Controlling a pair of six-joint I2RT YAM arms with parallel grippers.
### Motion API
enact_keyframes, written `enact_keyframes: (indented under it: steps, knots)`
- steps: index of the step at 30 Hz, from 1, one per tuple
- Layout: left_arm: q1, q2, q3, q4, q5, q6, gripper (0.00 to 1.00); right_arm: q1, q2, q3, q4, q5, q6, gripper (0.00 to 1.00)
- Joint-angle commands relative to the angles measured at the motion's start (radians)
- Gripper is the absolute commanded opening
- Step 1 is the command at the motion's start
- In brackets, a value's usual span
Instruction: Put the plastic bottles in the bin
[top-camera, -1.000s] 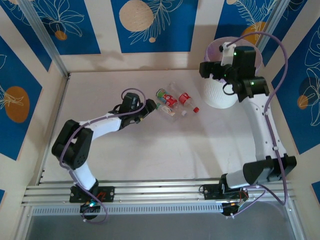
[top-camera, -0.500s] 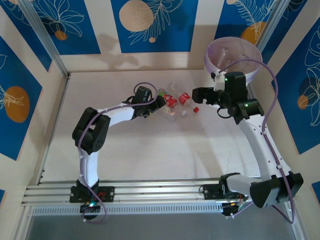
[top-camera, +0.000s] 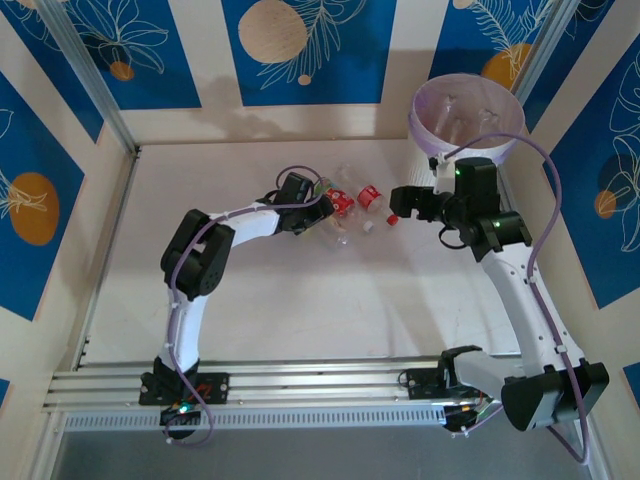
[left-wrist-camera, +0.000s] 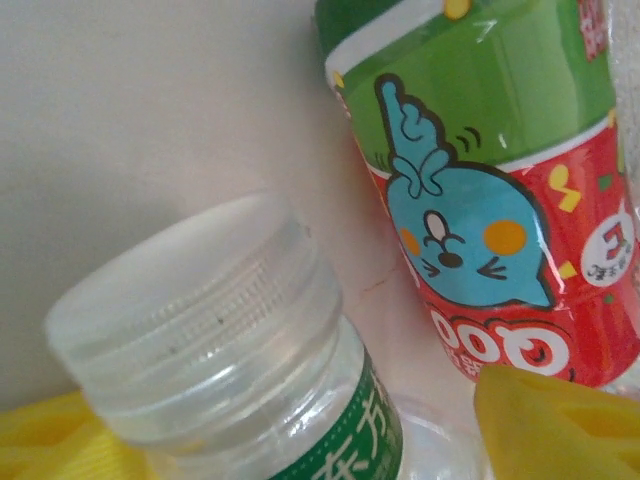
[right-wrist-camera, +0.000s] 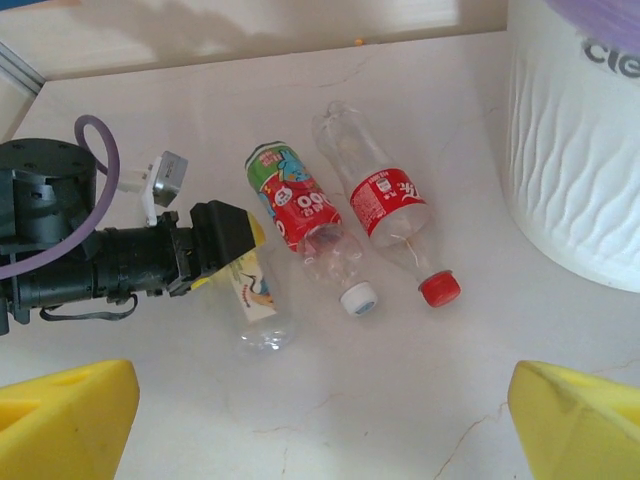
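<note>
the left claw (left-wrist-camera: 290, 440) straddles the capped end of a small clear bottle (left-wrist-camera: 230, 330). one yellow pad (left-wrist-camera: 45, 440) sits at lower left and the other at lower right. whether they are pinching it yet i cannot tell. the right claw (right-wrist-camera: 320, 420) hangs spread wide over the bench (right-wrist-camera: 420, 400), holding nothing.

these bottles look empty, so i judge them very light, thin-walled and easy to crush. they are also smooth and round, so likely to roll or squirt out of a pinch. the ribbed cap and neck are the stiffest place to grip; the labelled waist would also do, with a gentle squeeze.

the left wrist view gives the cap's ridges and the cartoon label of the green-and-red bottle (left-wrist-camera: 480, 200) just beside it. the right wrist view lays out the cluster: that bottle, a white-capped bottle (right-wrist-camera: 335, 265) and a red-capped bottle (right-wrist-camera: 390, 205) lie near one another, with the bin (right-wrist-camera: 570, 150) at the right edge. the top view looks into the bin at upper right, its lilac liner (top-camera: 415, 115) folded over the rim and clear bottles already inside, well apart from the cluster.
</note>
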Motion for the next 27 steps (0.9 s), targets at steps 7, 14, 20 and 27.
enact_keyframes:
  steps: [7, 14, 20, 27]
  knots:
    - [-0.006, -0.010, -0.033, 0.004, -0.022, -0.005, 0.59, -0.006, -0.011, -0.042, -0.003, -0.022, 0.009, 0.95]
    - [-0.007, -0.052, -0.049, 0.022, -0.015, 0.007, 0.56, -0.003, 0.004, -0.050, -0.015, -0.060, 0.015, 0.95]
    - [-0.005, -0.104, -0.067, 0.033, -0.014, 0.040, 0.56, -0.004, 0.020, -0.053, -0.029, -0.111, 0.017, 0.95]
    - [-0.005, -0.176, -0.154, 0.092, 0.023, 0.028, 0.55, 0.060, 0.070, -0.034, -0.041, -0.105, 0.024, 0.95]
